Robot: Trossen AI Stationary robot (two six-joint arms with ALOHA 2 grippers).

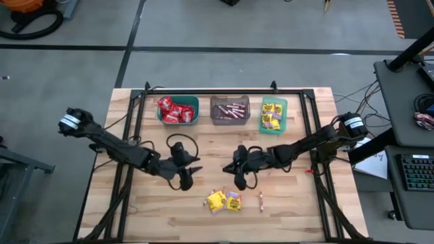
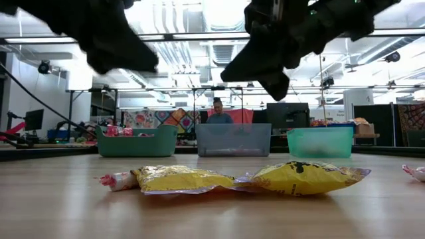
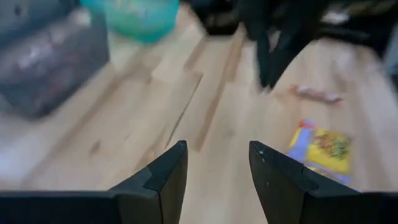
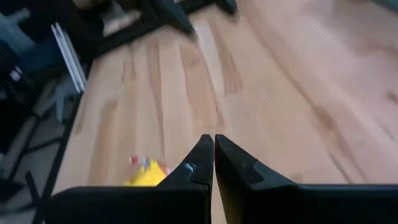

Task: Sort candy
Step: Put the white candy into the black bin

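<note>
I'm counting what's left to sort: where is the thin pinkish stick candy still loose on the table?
In the high view the thin pinkish stick candy lies on the wooden table, just right of the two yellow packets.

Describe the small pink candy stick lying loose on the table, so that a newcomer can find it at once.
Start from the three bins at the far edge of the wooden table and come to the near edge. Three loose candies lie there in a short row. The pink candy stick is at the row's right end, thin and pale beside the two broad yellow packets.
</note>
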